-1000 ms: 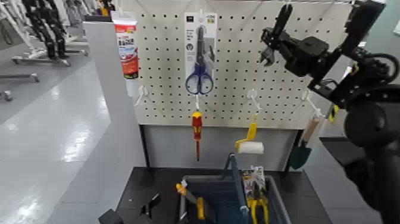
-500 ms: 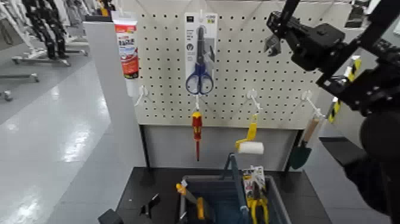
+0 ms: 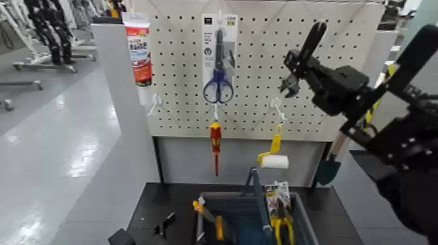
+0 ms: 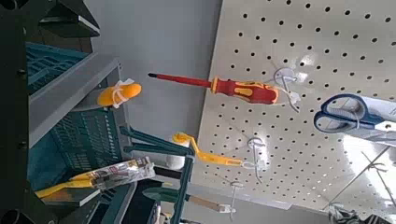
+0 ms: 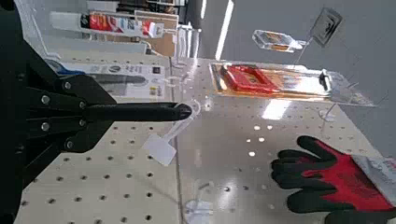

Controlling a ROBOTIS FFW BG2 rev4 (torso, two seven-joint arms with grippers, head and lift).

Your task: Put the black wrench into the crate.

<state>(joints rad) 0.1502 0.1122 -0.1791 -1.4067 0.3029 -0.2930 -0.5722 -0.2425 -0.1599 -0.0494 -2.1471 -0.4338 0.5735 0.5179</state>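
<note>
My right gripper (image 3: 302,66) is shut on the black wrench (image 3: 315,36) and holds it raised in front of the pegboard, handle up and silvery jaw head down. It is well above the crate and to its right. In the right wrist view the wrench's black handle (image 5: 140,112) sticks out from between the fingers (image 5: 70,96). The blue-grey crate (image 3: 210,196) with its upright blue handle (image 3: 256,192) stands on the black table at the bottom. It also shows in the left wrist view (image 4: 67,126). My left arm is low at the left, near the table.
On the pegboard (image 3: 261,98) hang packaged scissors (image 3: 218,58), a red-and-yellow screwdriver (image 3: 216,140), a yellow-handled paint roller (image 3: 274,158), a glue tube (image 3: 138,49) and a trowel (image 3: 329,168). Yellow-handled pliers (image 3: 281,218) and an orange-handled tool (image 3: 207,214) lie in the crate.
My right arm moved the wrench sideways. It now holds the wrench at about the same height as a second ago. Nothing else has moved.
</note>
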